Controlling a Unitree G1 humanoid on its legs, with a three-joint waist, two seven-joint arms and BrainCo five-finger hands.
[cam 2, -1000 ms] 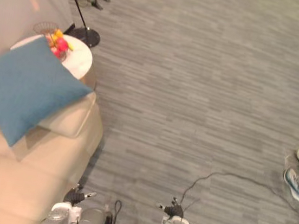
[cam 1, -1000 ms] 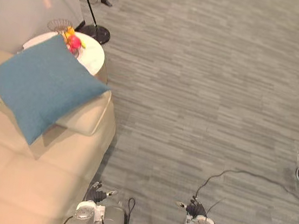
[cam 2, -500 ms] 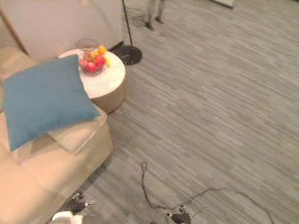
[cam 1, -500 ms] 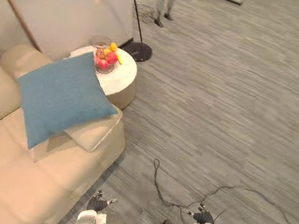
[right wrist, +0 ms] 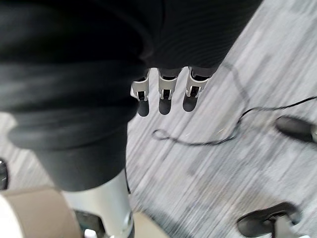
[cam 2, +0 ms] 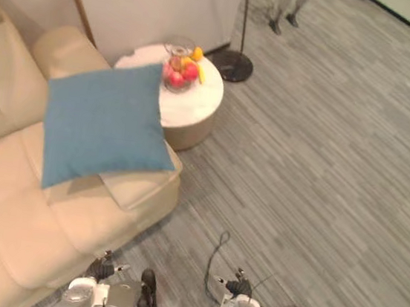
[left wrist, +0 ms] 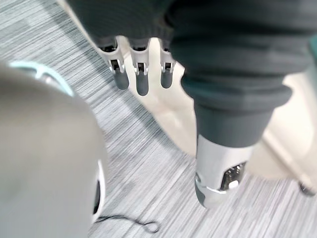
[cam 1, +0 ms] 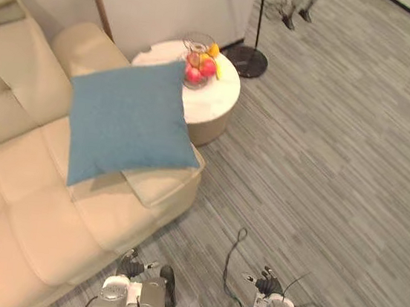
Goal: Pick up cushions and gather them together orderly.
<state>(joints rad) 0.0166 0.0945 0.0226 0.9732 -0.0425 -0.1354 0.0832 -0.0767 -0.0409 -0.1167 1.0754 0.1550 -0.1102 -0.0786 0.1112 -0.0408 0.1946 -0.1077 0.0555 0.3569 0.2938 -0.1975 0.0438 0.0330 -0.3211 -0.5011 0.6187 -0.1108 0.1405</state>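
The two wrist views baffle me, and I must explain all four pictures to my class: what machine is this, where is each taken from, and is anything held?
This is a two-legged humanoid robot. Two pictures come from cameras in its head, looking down; two from cameras on its wrists, looking along each hand. The head views show a square blue cushion resting on a cream cushion on a beige sofa, beside a round white side table bearing a wire basket of fruit. In the wrist views the left hand and right hand hang open, holding nothing, with grey striped carpet below.
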